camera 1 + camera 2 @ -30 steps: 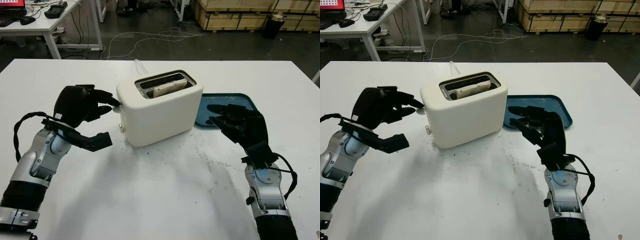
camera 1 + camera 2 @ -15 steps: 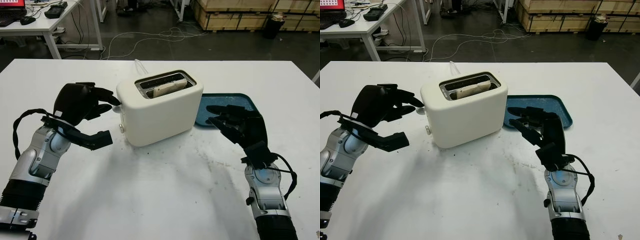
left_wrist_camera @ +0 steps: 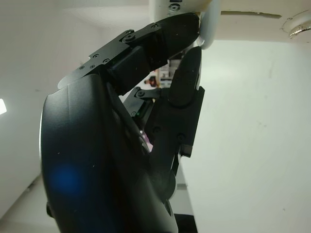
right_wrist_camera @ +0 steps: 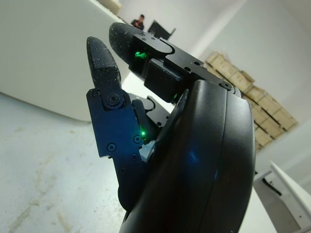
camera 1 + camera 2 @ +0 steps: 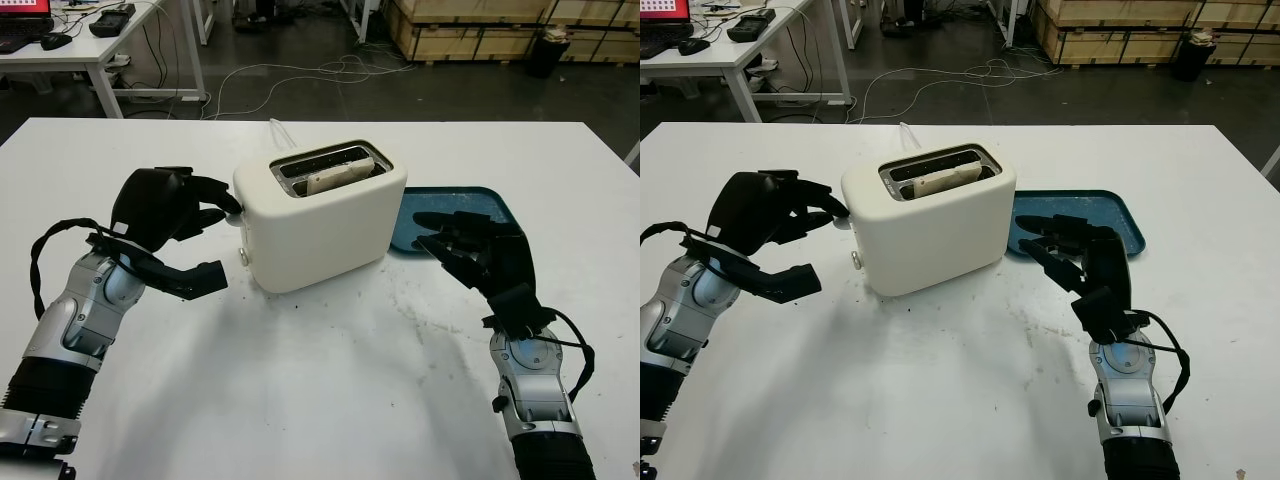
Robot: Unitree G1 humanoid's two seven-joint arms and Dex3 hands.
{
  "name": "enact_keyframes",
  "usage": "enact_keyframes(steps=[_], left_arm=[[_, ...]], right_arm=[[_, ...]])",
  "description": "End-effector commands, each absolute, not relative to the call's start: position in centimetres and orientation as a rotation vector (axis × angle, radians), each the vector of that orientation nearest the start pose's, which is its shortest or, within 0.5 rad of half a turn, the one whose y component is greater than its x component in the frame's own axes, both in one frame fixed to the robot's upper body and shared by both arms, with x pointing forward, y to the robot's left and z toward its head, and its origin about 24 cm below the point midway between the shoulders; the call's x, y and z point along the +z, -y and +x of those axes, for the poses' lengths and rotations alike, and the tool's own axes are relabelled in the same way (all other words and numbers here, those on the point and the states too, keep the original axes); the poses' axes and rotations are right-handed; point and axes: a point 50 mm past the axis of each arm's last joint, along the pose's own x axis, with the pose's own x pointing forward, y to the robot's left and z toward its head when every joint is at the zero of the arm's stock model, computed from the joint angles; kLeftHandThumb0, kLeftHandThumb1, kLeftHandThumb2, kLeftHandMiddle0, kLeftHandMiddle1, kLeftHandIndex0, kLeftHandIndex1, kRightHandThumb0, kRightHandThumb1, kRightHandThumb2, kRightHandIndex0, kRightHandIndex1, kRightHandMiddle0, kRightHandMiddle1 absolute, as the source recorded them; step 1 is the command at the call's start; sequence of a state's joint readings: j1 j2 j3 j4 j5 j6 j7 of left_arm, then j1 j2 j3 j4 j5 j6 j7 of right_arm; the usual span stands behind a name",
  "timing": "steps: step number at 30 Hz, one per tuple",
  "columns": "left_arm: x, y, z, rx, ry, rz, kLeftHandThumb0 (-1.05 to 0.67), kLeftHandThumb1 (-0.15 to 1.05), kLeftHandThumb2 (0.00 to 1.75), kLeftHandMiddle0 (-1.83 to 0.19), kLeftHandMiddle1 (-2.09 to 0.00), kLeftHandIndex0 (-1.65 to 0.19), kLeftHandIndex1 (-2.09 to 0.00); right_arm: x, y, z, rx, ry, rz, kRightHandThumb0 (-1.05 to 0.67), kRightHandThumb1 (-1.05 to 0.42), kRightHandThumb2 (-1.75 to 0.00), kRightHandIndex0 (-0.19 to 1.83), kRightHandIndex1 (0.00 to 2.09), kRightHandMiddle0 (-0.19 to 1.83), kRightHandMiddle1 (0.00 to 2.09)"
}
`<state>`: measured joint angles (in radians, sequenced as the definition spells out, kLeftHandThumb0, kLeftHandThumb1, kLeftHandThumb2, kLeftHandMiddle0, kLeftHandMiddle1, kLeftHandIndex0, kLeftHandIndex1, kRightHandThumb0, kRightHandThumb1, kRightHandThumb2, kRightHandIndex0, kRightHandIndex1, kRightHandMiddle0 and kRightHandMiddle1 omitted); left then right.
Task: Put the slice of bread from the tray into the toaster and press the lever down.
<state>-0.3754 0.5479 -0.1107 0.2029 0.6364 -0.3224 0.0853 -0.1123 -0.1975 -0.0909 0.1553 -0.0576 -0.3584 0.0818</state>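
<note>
A glossy cream-white plastic toaster with rounded corners is sitting near the middle of a wide white table whose matte top is carrying grey scuffs in front of the appliance. A pale, flat slice of bread is standing on edge in one of the toaster's two long metal-lined slots, its top edge showing just above the rim. Just beside the toaster, on the robot's right, a shallow teal plastic tray with rounded corners is lying flat on the table.

The black, hard-shelled left hand is reaching in at the toaster's narrow end, its curled fingertips pressing against the small white lever that is sticking out of that end face; the thumb is hanging apart below, grasping nothing. The left wrist view is showing a fingertip right up against the lever's rounded tab.

The black right hand is hovering over the near edge of the tray, open and holding nothing, its textured finger pads pointing toward the toaster.

A thin white power cord is trailing from behind the toaster across the table.
</note>
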Motion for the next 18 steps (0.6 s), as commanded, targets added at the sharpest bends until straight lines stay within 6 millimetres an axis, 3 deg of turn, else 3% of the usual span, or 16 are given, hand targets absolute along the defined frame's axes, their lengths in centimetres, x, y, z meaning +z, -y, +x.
enact_keyframes(steps=[1,5,9,18], left_arm=[[12.9,-18.2,31.3,-0.168,0.496,1.143,-0.16,0.92,0.02,-0.72,-1.43,-0.94,-0.56],[11.8,-17.4,31.1,-0.199,0.475,1.119,-0.17,0.92,0.02,-0.76,-1.36,-0.91,-0.62],[9.9,-16.7,30.7,-0.271,0.413,1.096,-0.19,0.92,0.07,-0.73,-1.46,-0.87,-0.67],[5.6,-15.2,29.0,-0.349,0.280,1.047,-0.15,0.92,0.06,-0.71,-1.30,-0.84,-0.68]], right_arm=[[7.8,19.7,26.9,0.033,0.317,-0.277,-0.41,-0.85,0.00,1.02,0.65,1.15,0.00],[7.8,19.7,26.9,0.032,0.320,-0.281,-0.41,-0.85,0.00,1.02,0.66,1.15,0.00],[7.8,19.7,26.9,0.031,0.315,-0.287,-0.41,-0.85,0.00,1.01,0.66,1.15,0.00],[7.8,19.9,26.9,0.027,0.311,-0.291,-0.40,-0.84,0.00,1.00,0.67,1.15,0.00]])
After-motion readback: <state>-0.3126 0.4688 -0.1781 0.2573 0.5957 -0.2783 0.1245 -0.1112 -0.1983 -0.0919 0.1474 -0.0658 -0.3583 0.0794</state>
